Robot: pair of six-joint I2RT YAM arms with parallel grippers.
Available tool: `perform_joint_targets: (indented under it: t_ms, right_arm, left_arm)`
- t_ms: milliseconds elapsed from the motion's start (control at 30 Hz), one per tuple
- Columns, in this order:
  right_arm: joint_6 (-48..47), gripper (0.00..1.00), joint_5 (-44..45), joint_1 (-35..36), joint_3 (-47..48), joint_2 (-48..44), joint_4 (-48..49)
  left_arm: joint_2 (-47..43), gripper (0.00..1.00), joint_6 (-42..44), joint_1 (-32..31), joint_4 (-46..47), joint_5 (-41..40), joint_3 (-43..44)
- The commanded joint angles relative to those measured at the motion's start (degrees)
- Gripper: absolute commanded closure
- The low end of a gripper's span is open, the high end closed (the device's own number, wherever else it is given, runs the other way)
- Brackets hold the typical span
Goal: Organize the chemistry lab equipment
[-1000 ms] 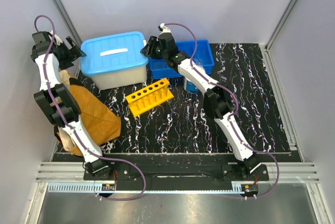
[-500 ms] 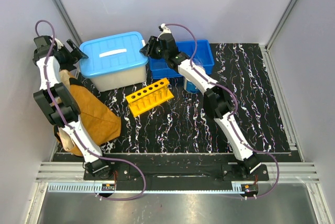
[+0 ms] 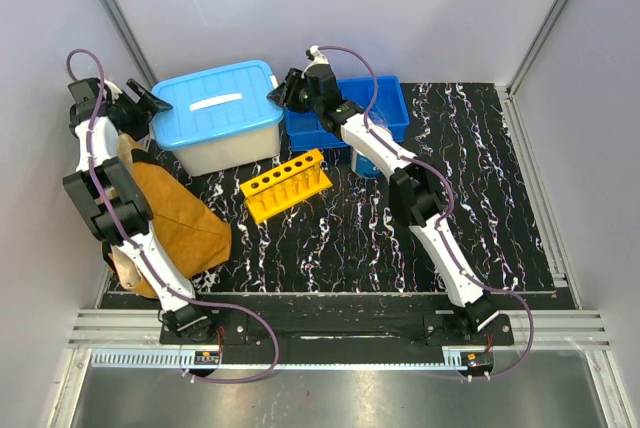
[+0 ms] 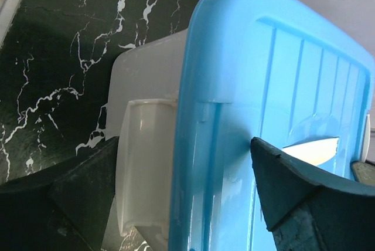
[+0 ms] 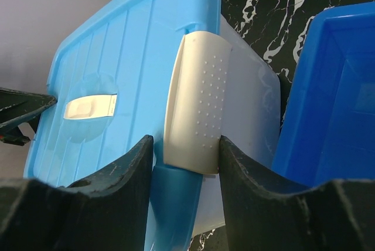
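- While both arms reach to the upper part of the top view, the yellow test-tube rack (image 3: 287, 184) stands alone at mid-frame on the black, white-veined table (image 3: 470, 178).
- It is a bright yellow plastic block with six round dark holes in a single row along its top.
- The rack runs on a slant, its low end toward the lower left and its high end toward the upper right.
- It sits just below the blue-lidded box (image 3: 215, 108) and the blue bin (image 3: 390, 98), well apart from either pincer.
- A tan bag (image 3: 185, 218) lies to the rack's left.
- The left gripper (image 3: 148, 104) hangs at the box's left end with its jaws wide; in its wrist view its dark fingers (image 4: 82, 192) straddle the lid's edge and the left-end latch (image 4: 146, 169), clear of both.
- The right gripper (image 3: 283, 91) is at the box's right end.
- Its fingers (image 5: 120, 198) stand about a latch-width apart around the dimpled right-end latch (image 5: 196, 110); one finger meets the latch's edge, while a sliver of blue shows beside the other.
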Motion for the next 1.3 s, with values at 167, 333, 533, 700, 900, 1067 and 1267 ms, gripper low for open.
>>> perform_joint_targets:
  t_ms: [167,333,533,700,900,1067,1267]
  right_arm:
    - [0.0,0.98,-2.8,-0.5,0.4,0.6,4.3]
    - [0.6,0.98,-3.5,-0.5,0.4,1.0,4.9]
    - [0.8,0.99,-3.8,-0.5,0.5,1.5,5.0]
    - [1.4,0.99,-4.0,-0.5,0.7,1.8,5.0]
    - [1.5,1.0,-4.1,-0.5,0.6,1.9,5.0]
    - [1.9,1.0,-4.3,-0.5,0.3,1.8,5.0]
    - [2.7,1.0,-5.1,-0.3,0.6,2.2,5.0]
  left_arm:
    - [-3.9,0.35,-4.5,0.3,8.7,2.2,-3.5]
    - [-3.8,0.5,-3.4,-0.2,9.0,2.3,-3.7]
    - [-4.0,0.51,-0.8,-1.1,8.5,1.6,-3.2]
    - [-4.2,0.49,4.8,-3.4,5.6,-1.9,-0.7]
    - [-3.1,0.5,11.1,-7.1,-1.8,-9.2,4.2]
    - [-2.8,0.53,14.7,-9.4,-5.0,-15.4,6.5]
    - [-2.3,0.57,18.6,-12.1,-7.8,-21.6,9.0]
